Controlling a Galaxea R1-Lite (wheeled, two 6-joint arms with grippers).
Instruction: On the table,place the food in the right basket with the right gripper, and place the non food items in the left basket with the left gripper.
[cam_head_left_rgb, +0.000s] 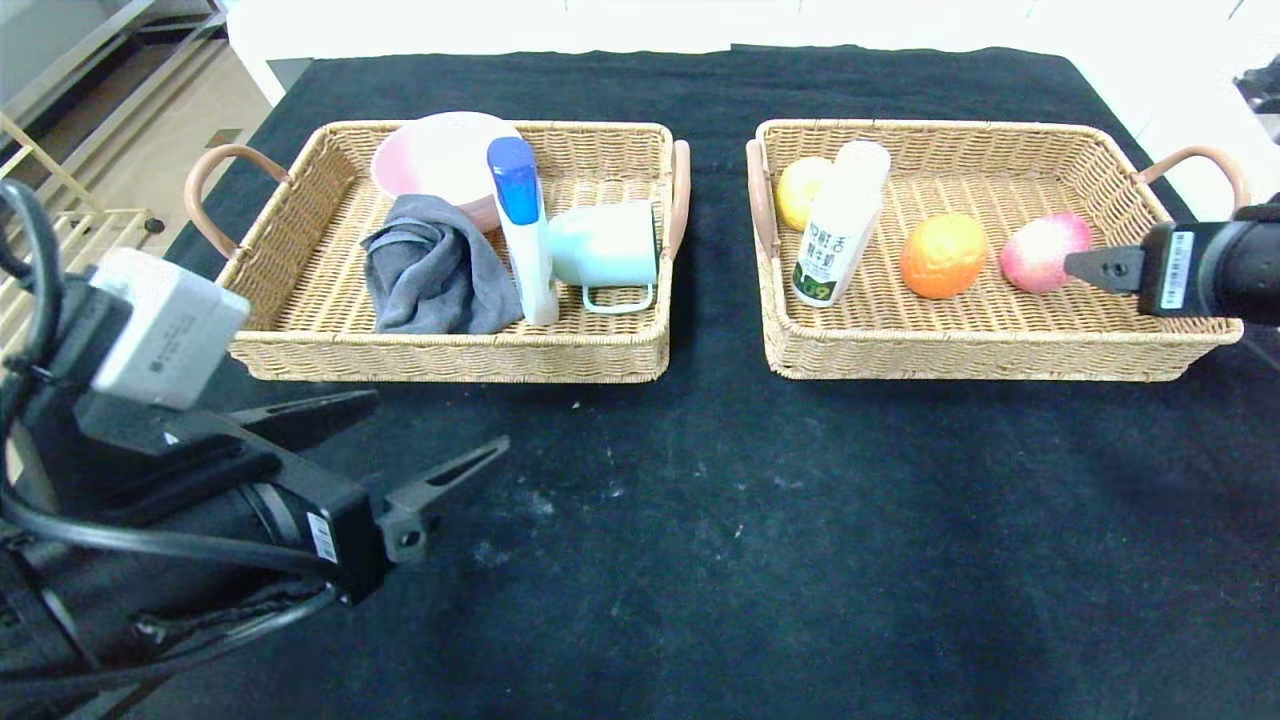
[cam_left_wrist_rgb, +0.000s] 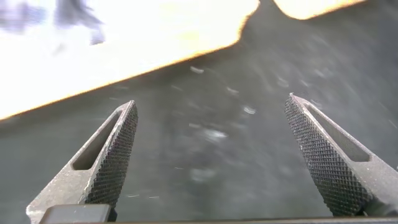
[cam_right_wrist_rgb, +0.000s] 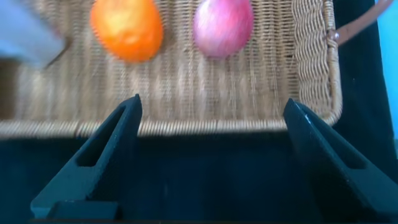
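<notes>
On the black cloth-covered table (cam_head_left_rgb: 700, 520), two shallow tan wicker trays with pinkish-brown loop handles are sitting side by side. The left basket (cam_head_left_rgb: 300, 300) is holding a pink bowl (cam_head_left_rgb: 440, 155), a crumpled grey cloth (cam_head_left_rgb: 435, 275), a white bottle with a blue cap (cam_head_left_rgb: 525, 230) leaning across the middle, and a pale mint mug (cam_head_left_rgb: 605, 245) lying on its side.

The right basket (cam_head_left_rgb: 1000, 345) is holding the food: a yellow pear-like fruit (cam_head_left_rgb: 800, 190) in the far corner, a small white bottle with a green-printed label (cam_head_left_rgb: 838, 240) leaning against it, an orange (cam_head_left_rgb: 942, 255), and a pink-red peach (cam_head_left_rgb: 1043, 252).

The right gripper (cam_right_wrist_rgb: 211, 143), a black claw with long tapered fingers, is reaching in from the robot's right at the basket's near right corner; the head view is showing only one finger tip beside the peach, while its wrist view is showing both fingers spread wide, holding nothing, above the basket's near rim with the orange and peach beyond.

The left gripper (cam_head_left_rgb: 440, 440), a matching black claw, is hanging low over the table in front of the left basket, its fingers wide apart and empty. Its wrist view is showing only dusty cloth between them.
</notes>
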